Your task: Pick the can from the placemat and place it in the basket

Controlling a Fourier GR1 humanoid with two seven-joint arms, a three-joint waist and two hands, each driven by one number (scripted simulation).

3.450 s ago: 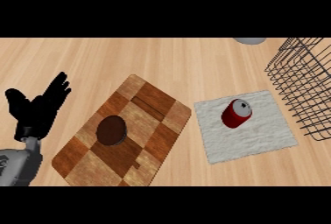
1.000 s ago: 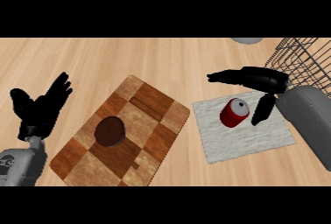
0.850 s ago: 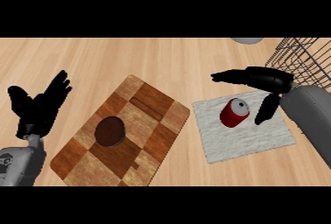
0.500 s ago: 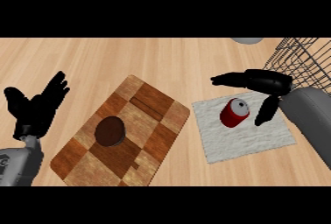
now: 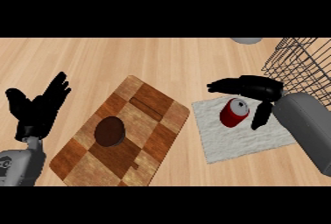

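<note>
A red can (image 5: 233,112) stands upright on the white placemat (image 5: 242,135), right of centre. My right hand (image 5: 258,89) hovers over it, fingers spread past the can's far side and thumb hanging at its right; the hand is open and holds nothing. The black wire basket (image 5: 302,61) stands at the upper right, just beyond the placemat. At the left edge my left hand (image 5: 37,108) rests open, fingers up.
A checkered wooden cutting board (image 5: 126,133) lies in the middle with a dark brown round object (image 5: 110,131) on it. A grey object (image 5: 246,40) shows at the top edge, left of the basket.
My right arm came in from the lower right and brought its hand over the can. Over the last second it has shifted slightly left and lower. The can stands where it was.
</note>
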